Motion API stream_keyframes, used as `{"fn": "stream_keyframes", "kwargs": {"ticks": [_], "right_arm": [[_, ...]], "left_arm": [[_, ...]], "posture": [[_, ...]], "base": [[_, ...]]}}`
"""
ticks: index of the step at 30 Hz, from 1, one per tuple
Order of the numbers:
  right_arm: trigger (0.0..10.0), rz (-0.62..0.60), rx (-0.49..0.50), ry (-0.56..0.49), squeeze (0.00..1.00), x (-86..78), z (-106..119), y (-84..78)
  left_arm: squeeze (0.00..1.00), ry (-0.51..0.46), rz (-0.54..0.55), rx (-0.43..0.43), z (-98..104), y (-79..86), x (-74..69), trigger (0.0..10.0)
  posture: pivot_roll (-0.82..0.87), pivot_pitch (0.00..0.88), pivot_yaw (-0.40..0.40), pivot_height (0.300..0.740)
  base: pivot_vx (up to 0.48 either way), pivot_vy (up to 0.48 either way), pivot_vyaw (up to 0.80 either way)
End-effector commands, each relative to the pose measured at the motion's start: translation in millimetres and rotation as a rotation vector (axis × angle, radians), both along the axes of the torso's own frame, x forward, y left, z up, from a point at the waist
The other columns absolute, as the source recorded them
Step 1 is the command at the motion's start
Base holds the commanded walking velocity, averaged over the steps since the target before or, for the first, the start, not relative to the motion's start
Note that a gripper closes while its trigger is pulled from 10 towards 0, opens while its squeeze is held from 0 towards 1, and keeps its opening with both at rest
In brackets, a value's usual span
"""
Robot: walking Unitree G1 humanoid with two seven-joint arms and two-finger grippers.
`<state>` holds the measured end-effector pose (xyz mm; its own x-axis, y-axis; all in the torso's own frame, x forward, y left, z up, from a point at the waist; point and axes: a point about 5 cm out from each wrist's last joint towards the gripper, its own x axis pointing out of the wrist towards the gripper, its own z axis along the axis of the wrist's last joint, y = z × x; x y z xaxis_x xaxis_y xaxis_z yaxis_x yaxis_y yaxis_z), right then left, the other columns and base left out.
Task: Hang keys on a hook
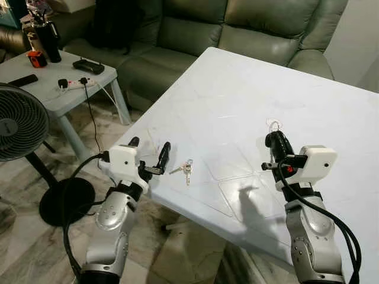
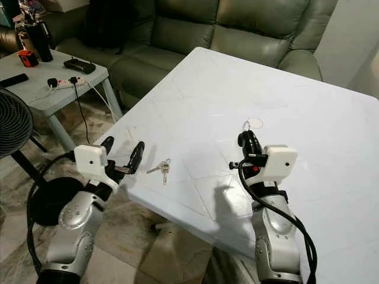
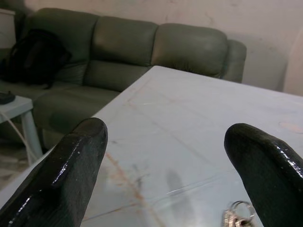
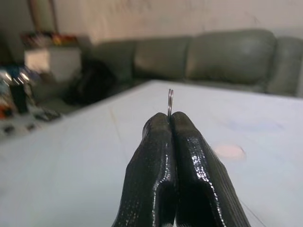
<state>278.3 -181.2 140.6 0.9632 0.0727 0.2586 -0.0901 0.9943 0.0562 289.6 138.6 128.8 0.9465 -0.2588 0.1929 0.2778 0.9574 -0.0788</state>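
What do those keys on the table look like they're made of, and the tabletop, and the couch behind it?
The keys look like bare silvery metal, glinting on a thin ring. The tabletop seems pale moulded plastic: faint lines and a soft sheen. The couch looks like grey-green leather or imitation, smooth with creased, shiny cushions.

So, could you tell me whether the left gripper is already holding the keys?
No, the left gripper is open, and the keys lie on the white table beside it.
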Motion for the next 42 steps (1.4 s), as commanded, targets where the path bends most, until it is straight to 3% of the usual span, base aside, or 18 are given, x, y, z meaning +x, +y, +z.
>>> {"fn": "stream_keyframes", "kwargs": {"ticks": [1, 7, 17, 25, 42], "right_arm": [[10.0, -0.017, -0.044, 0.018, 0.0, -1.3, -2.1, -0.9], [10.0, -0.017, -0.029, 0.032, 0.0, 0.5, -1.6, 1.5], [10.0, -0.037, -0.086, 0.053, 0.0, 7.8, -0.1, 6.4], [10.0, -0.083, -0.119, 0.128, 0.0, 14.5, -8.1, 2.9], [10.0, -0.096, -0.113, 0.156, 0.0, 15.6, -11.0, 2.9]], "left_arm": [[0.0, 0.016, 0.005, -0.003, -2.9, 6.5, -2.9, 10.0], [0.0, 0.032, 0.039, -0.018, -2.5, 11.9, 3.3, 10.0], [0.0, 0.035, 0.078, -0.017, 5.2, 16.5, 20.1, 10.0], [0.0, 0.047, 0.107, 0.001, 3.6, 17.5, 24.7, 10.0], [0.0, 0.047, 0.105, 0.01, 3.0, 15.6, 26.3, 10.0]], "posture": [[0.0, 0.102, -0.02, 0.74], [-0.01, 0.103, -0.015, 0.74], [-0.01, 0.095, -0.02, 0.74], [-0.01, 0.089, -0.023, 0.74], [-0.01, 0.08, -0.02, 0.74]], "base": [[0.0, 0.0, 0.0], [0.0, 0.0, 0.0], [0.0, 0.0, 0.0], [0.0, 0.0, 0.0], [0.0, 0.0, -0.75]]}}
